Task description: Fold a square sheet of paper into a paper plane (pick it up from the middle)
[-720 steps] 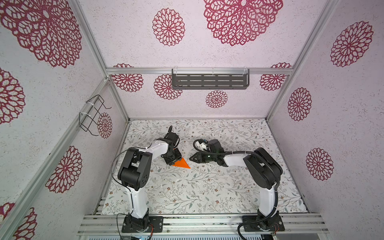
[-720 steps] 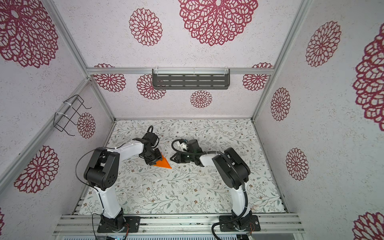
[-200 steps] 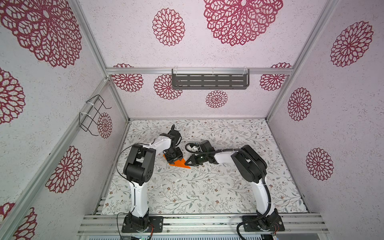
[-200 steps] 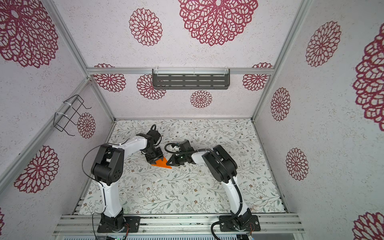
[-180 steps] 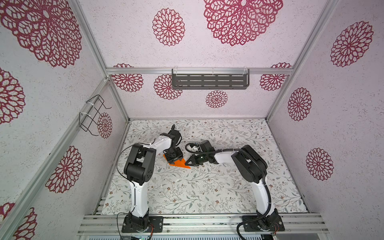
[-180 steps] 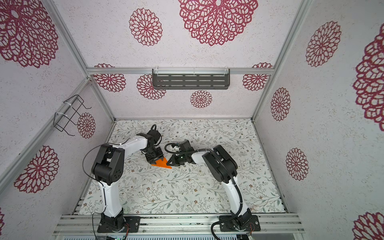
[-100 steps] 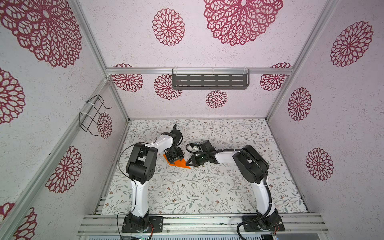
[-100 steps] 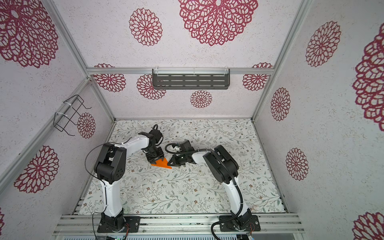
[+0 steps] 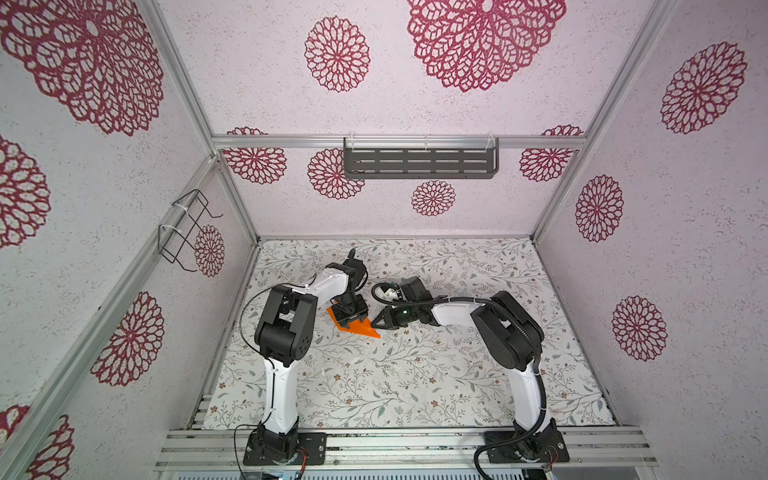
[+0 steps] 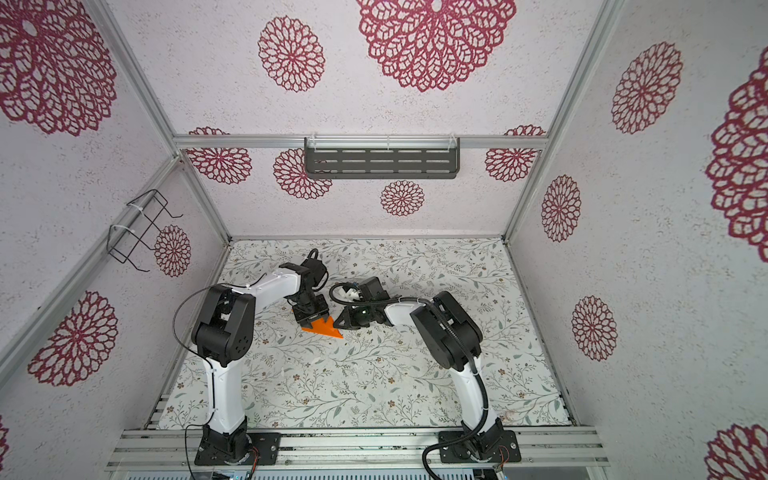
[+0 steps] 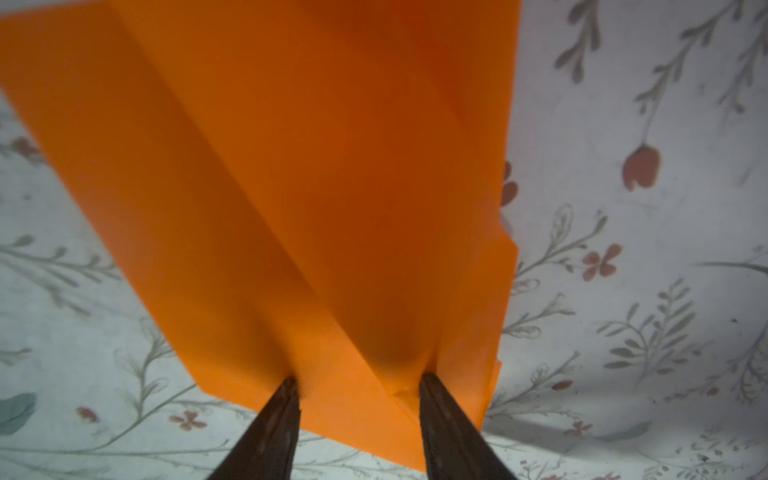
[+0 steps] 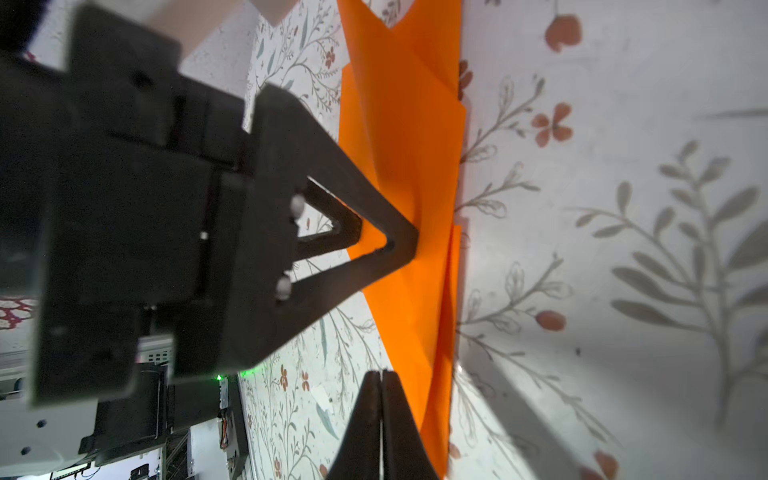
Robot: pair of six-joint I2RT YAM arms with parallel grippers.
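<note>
The orange sheet of paper (image 9: 362, 331) (image 10: 323, 329) lies on the floral table, folded into a pointed, layered paper plane shape with its tip toward the right arm. My left gripper (image 9: 352, 321) (image 10: 312, 318) points down onto it, jaws open, and both fingertips press on the paper (image 11: 291, 166) near one edge. The left wrist view shows the gripper (image 11: 357, 380) with nothing held between the fingers. My right gripper (image 9: 375, 326) (image 10: 336, 323) lies low beside the pointed end, shut and empty (image 12: 380, 374). In the right wrist view its tip sits at the paper's (image 12: 407, 124) edge.
The floral table mat (image 9: 415, 374) is ringed by patterned walls. A grey slotted shelf (image 9: 419, 163) hangs on the back wall and a wire rack (image 9: 187, 228) on the left wall. Both arm bases stand on the front rail (image 9: 407, 446).
Since the oldest frames the right gripper has slid left up to the paper's point, and the left gripper has moved further onto the paper. Over the last second little has moved.
</note>
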